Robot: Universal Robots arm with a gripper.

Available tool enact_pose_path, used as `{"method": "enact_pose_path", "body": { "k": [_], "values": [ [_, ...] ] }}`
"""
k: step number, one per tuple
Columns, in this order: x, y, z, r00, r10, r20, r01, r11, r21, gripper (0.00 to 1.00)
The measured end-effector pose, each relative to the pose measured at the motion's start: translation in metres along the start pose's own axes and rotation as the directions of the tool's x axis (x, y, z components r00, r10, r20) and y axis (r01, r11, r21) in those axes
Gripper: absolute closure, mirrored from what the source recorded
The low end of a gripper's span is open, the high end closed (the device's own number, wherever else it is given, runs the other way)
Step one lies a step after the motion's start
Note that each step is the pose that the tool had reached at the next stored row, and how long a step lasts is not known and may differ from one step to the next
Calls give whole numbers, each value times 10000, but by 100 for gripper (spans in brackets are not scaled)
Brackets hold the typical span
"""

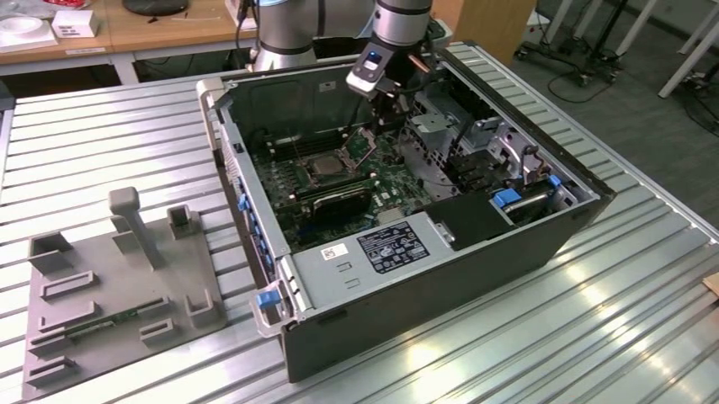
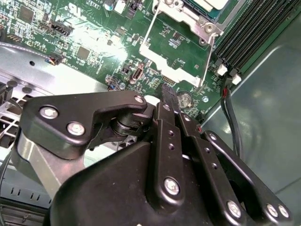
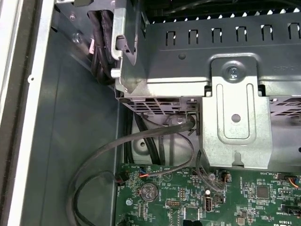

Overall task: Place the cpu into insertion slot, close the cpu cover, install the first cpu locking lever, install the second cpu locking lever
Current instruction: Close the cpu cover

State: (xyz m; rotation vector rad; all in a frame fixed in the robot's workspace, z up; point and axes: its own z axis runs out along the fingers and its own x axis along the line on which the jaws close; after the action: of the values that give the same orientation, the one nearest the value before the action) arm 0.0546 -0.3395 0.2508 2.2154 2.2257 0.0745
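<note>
The cpu (image 1: pixel 319 166) lies flat in the insertion slot (image 1: pixel 303 172) on the green motherboard inside the open computer case (image 1: pixel 450 278). In the second wrist view the pale cpu (image 2: pixel 214 4) sits within the slot's metal rim (image 2: pixel 204 21). The cpu cover (image 2: pixel 169 66) is swung open away from the slot, and green board shows through its cut-out. A thin wire locking lever (image 2: pixel 210 56) runs along its side. My gripper (image 2: pixel 168 94) hangs inside the case just beyond the cover's free edge, fingers shut with nothing between them. From outside, the gripper (image 1: pixel 388 118) stands above the raised cover (image 1: pixel 363 145).
A grey fixture tray (image 1: pixel 113 286) with upright posts lies on the slatted table at the exterior view's left. A metal drive cage (image 3: pixel 211 94) and loose black cables (image 3: pixel 141 136) crowd one side of the case. Black memory slots (image 2: pixel 254 28) run beside the socket.
</note>
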Motion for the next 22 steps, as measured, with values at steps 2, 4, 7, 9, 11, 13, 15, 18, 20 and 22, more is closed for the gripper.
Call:
{"method": "enact_pose_path", "body": {
  "k": [2, 4, 7, 9, 11, 13, 15, 18, 20, 22],
  "values": [
    [0, -1, 19, 10000, 0, -1, 0, 10000, 0, 89],
    [-1, -1, 37, 10000, 0, 0, 0, 10000, 0, 89],
    [-2, -2, 62, 10000, 0, 0, 0, 10000, 0, 89],
    [-3, -3, 77, 10000, 0, 0, 0, 10000, 0, 89],
    [-3, -3, 84, 10000, 1, 2, -1, 10000, 0, 89],
    [-3, -3, 85, 10000, 0, 2, 0, 10000, 0, 89],
    [-3, -3, 85, 10000, 1, 2, -1, 10000, 0, 89],
    [-3, -3, 85, 10000, 1, 3, -1, 10000, 0, 89],
    [-3, -3, 85, 10000, 0, 3, 0, 10000, 0, 89],
    [-3, -3, 85, 10000, 0, 3, 0, 10000, 0, 89]
  ]
}}
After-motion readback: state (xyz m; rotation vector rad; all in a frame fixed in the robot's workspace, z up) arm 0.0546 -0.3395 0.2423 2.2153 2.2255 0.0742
